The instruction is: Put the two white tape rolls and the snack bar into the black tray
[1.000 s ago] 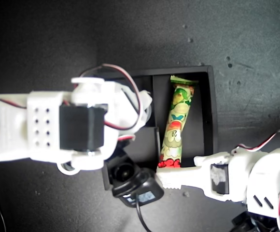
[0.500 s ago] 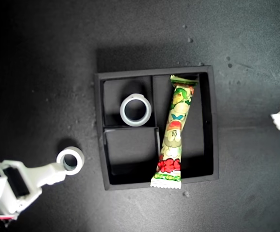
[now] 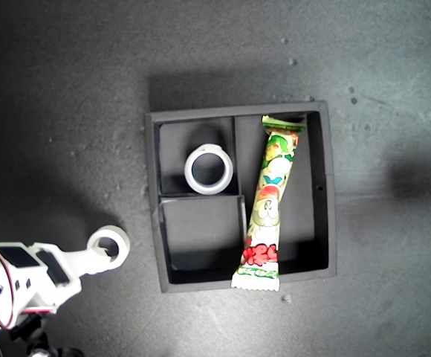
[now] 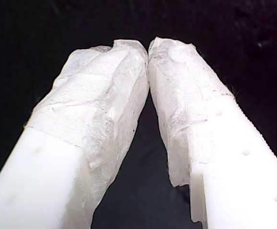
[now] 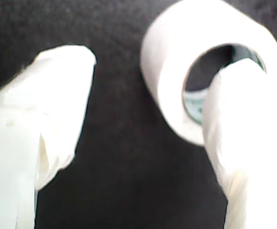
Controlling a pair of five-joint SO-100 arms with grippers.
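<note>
Since the frame half a second back, the arm at the exterior view's lower left has shifted a little, and the white tip at that view's right edge is gone; tray contents unchanged.

Second gripper (image 5: 148, 109): fingers spread wide; one finger (image 5: 243, 124) reaches into the hole of the smaller tape roll (image 5: 210, 67), the other stands well apart from it; roll not clamped. Exterior view: same smaller tape roll (image 3: 109, 245) lies on the dark bench (image 3: 67, 111), outside the black tray (image 3: 153, 201), at the tip of the second gripper (image 3: 100, 256).

First gripper (image 4: 148, 52): padded fingers (image 4: 105, 95) meet at the tips, nothing between them; only dark surface beyond.

Larger tape roll (image 3: 209, 169) lies in a small compartment of the tray; snack bar (image 3: 268, 201) lies along the long compartment, one crimped end over the tray wall.
</note>
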